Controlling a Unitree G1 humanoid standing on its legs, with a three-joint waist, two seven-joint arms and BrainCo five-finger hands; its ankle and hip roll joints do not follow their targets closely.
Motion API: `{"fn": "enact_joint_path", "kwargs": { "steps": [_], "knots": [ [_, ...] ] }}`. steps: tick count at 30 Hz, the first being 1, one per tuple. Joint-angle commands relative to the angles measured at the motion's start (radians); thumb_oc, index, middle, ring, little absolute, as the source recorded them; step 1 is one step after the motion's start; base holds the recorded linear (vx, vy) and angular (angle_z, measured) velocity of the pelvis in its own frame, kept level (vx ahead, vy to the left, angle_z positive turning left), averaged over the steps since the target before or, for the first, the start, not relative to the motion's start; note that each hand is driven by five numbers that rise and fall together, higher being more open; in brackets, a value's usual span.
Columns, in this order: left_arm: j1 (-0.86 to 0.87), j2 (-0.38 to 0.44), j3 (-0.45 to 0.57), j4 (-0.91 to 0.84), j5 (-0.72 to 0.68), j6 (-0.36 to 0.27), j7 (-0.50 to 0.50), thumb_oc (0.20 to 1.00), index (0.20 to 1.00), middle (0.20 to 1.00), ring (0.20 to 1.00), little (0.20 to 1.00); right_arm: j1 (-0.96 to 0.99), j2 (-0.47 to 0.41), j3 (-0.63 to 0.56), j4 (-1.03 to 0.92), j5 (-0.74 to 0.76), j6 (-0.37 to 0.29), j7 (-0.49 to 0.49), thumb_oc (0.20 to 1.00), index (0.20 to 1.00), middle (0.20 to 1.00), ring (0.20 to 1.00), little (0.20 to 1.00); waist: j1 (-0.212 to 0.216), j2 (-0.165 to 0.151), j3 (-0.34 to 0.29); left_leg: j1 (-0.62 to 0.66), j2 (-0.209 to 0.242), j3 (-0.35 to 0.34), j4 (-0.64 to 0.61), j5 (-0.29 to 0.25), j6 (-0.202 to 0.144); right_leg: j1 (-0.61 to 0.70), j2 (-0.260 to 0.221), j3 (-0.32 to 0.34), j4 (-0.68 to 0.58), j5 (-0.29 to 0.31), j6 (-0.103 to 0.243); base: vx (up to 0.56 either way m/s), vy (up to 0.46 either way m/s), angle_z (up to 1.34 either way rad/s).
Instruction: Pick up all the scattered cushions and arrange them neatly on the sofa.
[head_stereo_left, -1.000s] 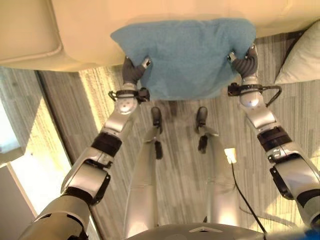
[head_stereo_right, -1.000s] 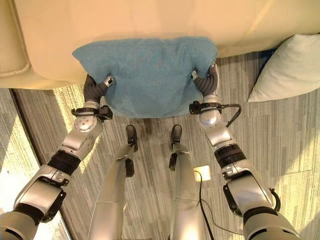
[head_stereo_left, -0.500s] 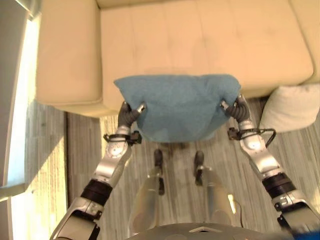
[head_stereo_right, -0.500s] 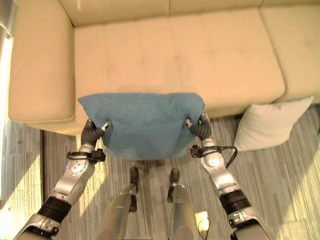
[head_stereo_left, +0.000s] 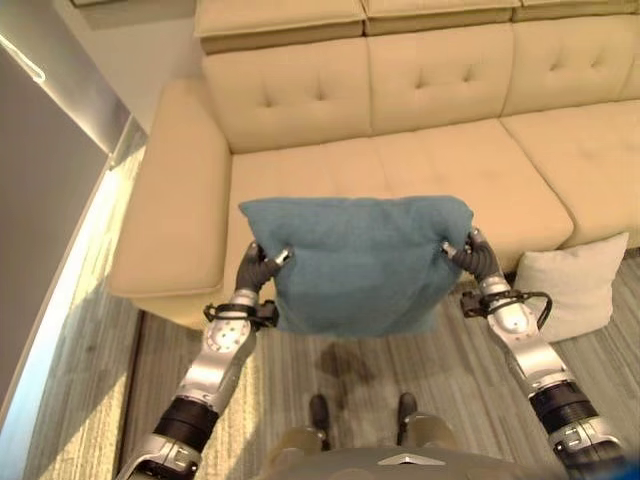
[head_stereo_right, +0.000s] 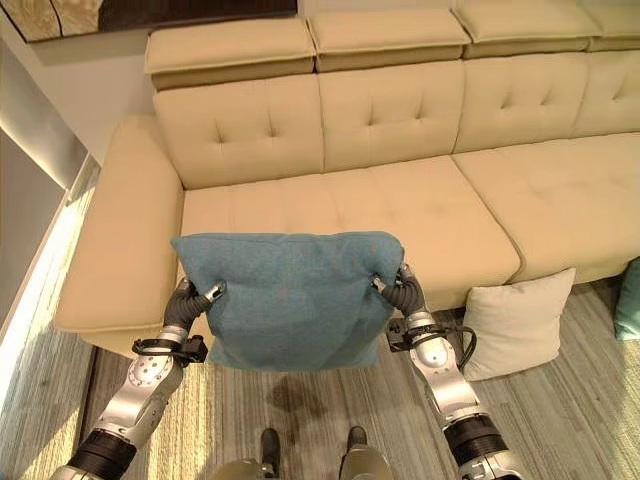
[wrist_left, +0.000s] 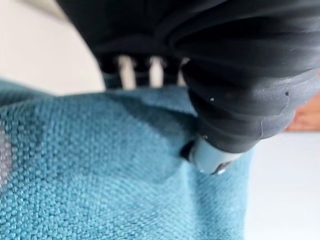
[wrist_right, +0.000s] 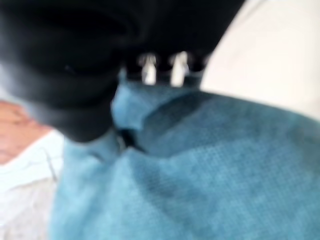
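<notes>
Fingers (wrist_left: 127, 72) still pinch the blue cushion (head_stereo_left: 358, 262) (camera tilted up).

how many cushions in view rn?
3. Blue cushion held by left hand and right hand; white cushion on floor against sofa; teal one at right edge. Others may be hidden.

Floor (head_stereo_right: 570, 410): grey striped planks/carpet, can't tell which, running front to back. Sunlit band on it at robot's L. Pale wall (head_stereo_right: 105, 75) behind sofa (head_stereo_right: 400, 200), top L. Dark-framed picture (head_stereo_right: 130, 12) w/ brown wood-like pattern on that wall, cut off by top edge. Grey panel (head_stereo_left: 40, 210) at far L, 1 thin bright line across its upper part.
</notes>
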Motion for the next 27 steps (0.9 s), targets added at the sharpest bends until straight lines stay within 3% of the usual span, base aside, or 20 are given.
{"fn": "enact_joint_path", "kwargs": {
  "steps": [1,2,4,5,10,11,12,13,14,15,16,17,18,19,21,22,23,24,27],
  "knots": [
    [-0.034,0.009,0.042,-0.075,0.043,-0.062,-0.045,0.2,0.2,0.2,0.2,0.2,-0.037,0.028,-0.012,-0.066,0.027,-0.058,0.021,0.2,0.2,0.2,0.2,0.2,0.018,-0.021,0.001,0.016,0.017,-0.059,0.1,-0.153,-0.002,0.025,-0.111,0.018,0.009,0.266,0.124,0.03,0.192,-0.3],
    [-0.035,0.007,0.041,-0.072,0.048,-0.061,-0.048,0.2,0.2,0.2,0.2,0.2,-0.029,0.031,-0.015,-0.073,0.025,-0.059,0.026,0.2,0.2,0.2,0.2,0.2,0.013,-0.015,0.003,0.027,0.017,-0.055,0.096,-0.156,0.004,0.011,-0.099,0.014,0.032,0.25,0.115,0.11,0.193,-0.38],
    [-0.04,-0.008,0.036,-0.058,0.046,-0.055,-0.05,0.2,0.2,0.2,0.2,0.2,-0.018,0.031,-0.015,-0.071,0.031,-0.055,0.037,0.2,0.2,0.2,0.2,0.2,-0.001,-0.005,-0.002,0.056,0.011,-0.061,0.073,-0.156,0.011,-0.02,-0.031,0.03,0.015,0.144,0.084,0.16,0.121,-0.33],
    [-0.044,-0.012,0.032,-0.056,0.044,-0.052,-0.052,0.2,0.2,0.2,0.2,0.2,-0.017,0.029,-0.012,-0.072,0.038,-0.056,0.042,0.2,0.2,0.2,0.2,0.2,-0.006,-0.008,-0.003,0.064,0.007,-0.064,0.065,-0.157,0.009,-0.031,-0.001,0.039,-0.004,0.125,0.077,0.15,0.008,-0.18],
    [-0.07,-0.023,0.019,-0.038,0.043,-0.044,-0.054,0.2,0.2,0.2,0.2,0.2,-0.026,0.018,0.005,-0.069,0.058,-0.051,0.049,0.2,0.2,0.2,0.2,0.2,-0.02,-0.027,-0.001,0.115,-0.002,-0.079,0.039,-0.172,-0.002,-0.064,0.059,-0.005,-0.113,0.13,0.071,0.15,-0.064,0.03],
    [-0.075,-0.029,0.007,-0.032,0.046,-0.039,-0.059,0.2,0.2,0.2,0.2,0.2,-0.009,0.012,0.004,-0.077,0.052,-0.053,0.052,0.2,0.2,0.2,0.2,0.2,-0.031,-0.034,-0.004,0.123,-0.002,-0.088,0.045,-0.182,-0.011,-0.043,0.087,0.031,-0.121,0.114,0.061,0.2,-0.113,0.1],
    [-0.075,-0.029,0.007,-0.032,0.046,-0.039,-0.059,0.2,0.2,0.2,0.2,0.2,-0.009,0.012,0.004,-0.077,0.052,-0.053,0.052,0.2,0.2,0.2,0.2,0.2,-0.032,-0.036,-0.005,0.12,-0.004,-0.089,0.044,-0.179,-0.011,-0.044,0.085,0.031,-0.124,0.117,0.061,0.14,-0.09,0.1],
    [-0.071,-0.04,0.005,-0.027,0.039,-0.042,-0.061,0.2,0.2,0.2,0.2,0.2,0.015,0.011,-0.005,-0.078,0.048,-0.05,0.056,0.2,0.2,0.2,0.2,0.2,-0.043,-0.042,-0.012,0.125,0.0,-0.093,0.051,-0.184,-0.025,-0.041,0.111,0.07,-0.11,0.104,0.047,0.21,-0.163,0.4],
    [-0.066,-0.053,-0.001,-0.017,0.026,-0.048,-0.072,0.2,0.2,0.2,0.2,0.2,0.036,-0.002,-0.012,-0.084,0.041,-0.055,0.052,0.2,0.2,0.2,0.2,0.2,-0.046,-0.047,-0.021,0.123,0.016,-0.084,0.075,-0.176,-0.059,-0.001,0.111,0.044,-0.133,0.104,0.035,0.21,-0.164,0.49],
    [-0.066,-0.054,-0.001,-0.017,0.026,-0.048,-0.072,0.2,0.2,0.2,0.2,0.2,0.037,-0.002,-0.012,-0.084,0.041,-0.055,0.052,0.2,0.2,0.2,0.2,0.2,-0.048,-0.047,-0.021,0.122,0.016,-0.087,0.077,-0.176,-0.059,0.001,0.11,0.041,-0.135,0.104,0.035,0.19,-0.286,0.63],
    [-0.071,-0.068,-0.012,0.006,0.011,-0.047,-0.073,0.2,0.2,0.2,0.2,0.2,0.071,-0.014,-0.031,-0.088,0.038,-0.055,0.048,0.2,0.2,0.2,0.2,0.2,-0.071,-0.059,-0.021,0.031,0.086,-0.043,0.265,-0.094,-0.114,0.041,0.112,0.026,-0.163,0.096,0.009,0.05,-0.168,0.6],
    [-0.071,-0.068,-0.012,0.006,0.011,-0.047,-0.073,0.2,0.2,0.2,0.2,0.2,0.071,-0.013,-0.032,-0.088,0.038,-0.055,0.048,0.2,0.2,0.2,0.2,0.2,-0.074,-0.06,-0.025,0.024,0.084,-0.045,0.266,-0.091,-0.113,0.037,0.11,0.024,-0.165,0.099,0.008,0.12,-0.268,1.11],
    [-0.065,-0.07,-0.018,0.002,0.007,-0.044,-0.083,0.2,0.2,0.2,0.2,0.2,0.08,-0.029,-0.033,-0.095,0.037,-0.055,0.04,0.2,0.2,0.2,0.2,0.2,-0.073,-0.075,-0.019,-0.049,0.108,-0.027,0.39,-0.065,-0.106,0.075,0.111,0.01,-0.191,0.087,-0.017,0.06,-0.102,1.0],
    [-0.065,-0.069,-0.018,0.002,0.007,-0.044,-0.083,0.2,0.2,0.2,0.2,0.2,0.08,-0.028,-0.033,-0.095,0.037,-0.055,0.04,0.2,0.2,0.2,0.2,0.2,-0.074,-0.073,-0.019,-0.053,0.109,-0.029,0.396,-0.068,-0.106,0.075,0.112,0.008,-0.192,0.087,-0.018,0.12,-0.124,0.68],
    [-0.067,-0.071,-0.014,-0.002,0.006,-0.037,-0.085,0.2,0.2,0.2,0.2,0.2,0.085,-0.031,-0.043,-0.103,0.049,-0.054,0.041,0.2,0.2,0.2,0.2,0.2,-0.062,-0.086,-0.014,-0.102,0.092,-0.023,0.374,-0.102,-0.083,0.106,0.107,0.009,-0.22,0.08,-0.018,0.12,-0.031,-0.02],
    [-0.07,-0.076,-0.019,-0.002,0.009,-0.033,-0.089,0.2,0.2,0.2,0.2,0.2,0.088,-0.03,-0.053,-0.104,0.054,-0.056,0.037,0.2,0.2,0.2,0.2,0.2,-0.054,-0.091,-0.017,-0.142,0.092,-0.004,0.29,-0.106,-0.073,0.126,0.1,0.001,-0.236,0.073,-0.013,0.12,-0.002,0.24],
    [-0.07,-0.076,-0.019,-0.002,0.009,-0.033,-0.089,0.2,0.2,0.2,0.2,0.2,0.089,-0.03,-0.054,-0.104,0.054,-0.056,0.037,0.2,0.2,0.2,0.2,0.2,-0.054,-0.093,-0.017,-0.138,0.089,-0.003,0.284,-0.103,-0.072,0.128,0.098,0.001,-0.238,0.073,-0.012,0.2,0.086,0.28],
    [-0.074,-0.071,-0.018,-0.011,0.024,-0.027,-0.089,0.2,0.2,0.2,0.2,0.2,0.084,-0.028,-0.06,-0.096,0.044,-0.051,0.021,0.2,0.2,0.2,0.2,0.2,-0.034,-0.074,-0.014,-0.163,0.092,0.006,0.151,-0.041,-0.079,0.147,0.116,-0.002,-0.235,0.053,-0.01,0.12,0.076,0.19],
    [-0.067,-0.072,-0.015,-0.019,0.024,-0.029,-0.095,0.2,0.2,0.2,0.2,0.2,0.093,-0.02,-0.067,-0.109,0.04,-0.048,0.028,0.2,0.2,0.2,0.2,0.2,-0.034,-0.069,-0.022,-0.117,0.087,0.009,0.084,-0.033,-0.076,0.158,0.114,0.0,-0.225,0.035,-0.002,0.22,0.144,-0.15]
  ]
}}
